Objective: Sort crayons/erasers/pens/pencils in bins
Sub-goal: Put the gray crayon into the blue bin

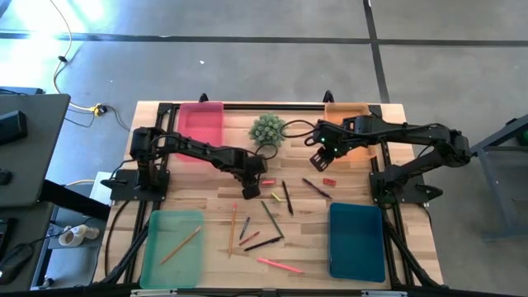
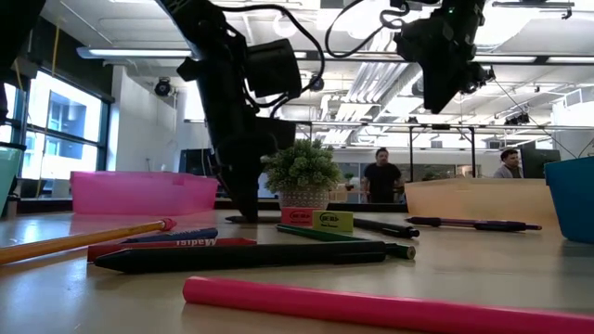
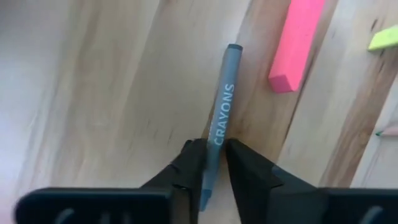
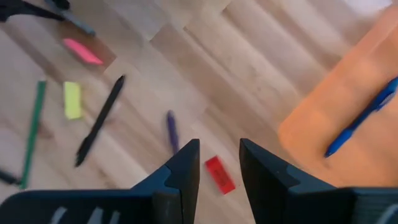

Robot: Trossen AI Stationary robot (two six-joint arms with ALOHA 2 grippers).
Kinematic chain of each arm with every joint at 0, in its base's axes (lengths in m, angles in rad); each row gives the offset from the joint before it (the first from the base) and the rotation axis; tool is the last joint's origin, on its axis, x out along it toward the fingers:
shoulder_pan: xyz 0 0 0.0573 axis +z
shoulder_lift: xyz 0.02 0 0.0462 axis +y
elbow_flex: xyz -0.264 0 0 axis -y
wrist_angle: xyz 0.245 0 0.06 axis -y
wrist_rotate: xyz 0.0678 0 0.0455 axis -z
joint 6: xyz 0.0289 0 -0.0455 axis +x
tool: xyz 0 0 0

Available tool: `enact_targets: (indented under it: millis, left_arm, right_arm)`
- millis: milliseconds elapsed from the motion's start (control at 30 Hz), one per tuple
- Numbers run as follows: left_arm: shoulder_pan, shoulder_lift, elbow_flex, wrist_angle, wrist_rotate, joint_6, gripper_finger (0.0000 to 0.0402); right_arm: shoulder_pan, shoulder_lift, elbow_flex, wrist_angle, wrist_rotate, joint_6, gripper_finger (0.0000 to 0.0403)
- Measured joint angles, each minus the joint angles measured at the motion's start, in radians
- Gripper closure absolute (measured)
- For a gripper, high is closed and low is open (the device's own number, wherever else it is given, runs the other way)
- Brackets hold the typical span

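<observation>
A grey-blue crayon (image 3: 225,93) printed "CRAYONS" lies flat on the wooden table near its middle. My left gripper (image 3: 211,146) stands on it from above, shut on it; in the high view the gripper (image 1: 250,191) hides the crayon. A pink eraser (image 3: 297,43) lies just beside the crayon. My right gripper (image 1: 320,158) hangs open, high above the table by the orange bin (image 1: 346,120), with nothing between its fingers (image 4: 186,168). A red eraser (image 4: 219,174) and a purple pen (image 4: 173,132) lie below it. My left gripper pinches the crayon's two long sides (image 3: 219,134) between its two fingers, between the crayon's middle and one end. The fingers come steeply from above and lie across it. The crayon rests flat on the table, most of its length sticking out beyond the fingers.
The pink bin (image 1: 200,124) and a small plant (image 1: 268,129) stand at the far edge. The green bin (image 1: 157,260), holding an orange pencil (image 1: 181,245), and the teal bin (image 1: 356,239) stand at the near edge. Several pens and pencils lie between them. A blue pen (image 4: 364,118) lies in the orange bin.
</observation>
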State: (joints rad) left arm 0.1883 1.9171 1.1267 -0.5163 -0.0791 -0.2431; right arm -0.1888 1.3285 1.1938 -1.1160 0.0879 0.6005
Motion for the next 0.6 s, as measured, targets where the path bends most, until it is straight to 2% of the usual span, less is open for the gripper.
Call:
enact_targets:
  millis: [200,367,500,600]
  left_arm:
    - [0.000,0.001,-0.001,-0.003,0.005,0.011,0.0394]
    - [0.001,0.002,-0.001,-0.002,0.023,0.011,0.0393]
    - [0.003,-0.003,-0.002,-0.001,0.048,0.011,0.0393]
    - [0.005,-0.003,-0.002,-0.001,0.060,0.010,0.0394]
  right_arm:
    - [0.090,-0.026,0.000,-0.024,-0.087,0.060,0.0297]
    - [0.185,-0.083,0.000,-0.029,-0.022,0.134,0.0297]
    - [0.226,-0.124,0.000,-0.032,0.050,0.207,0.0297]
    - [0.250,-0.146,0.000,-0.047,0.062,0.242,0.0297]
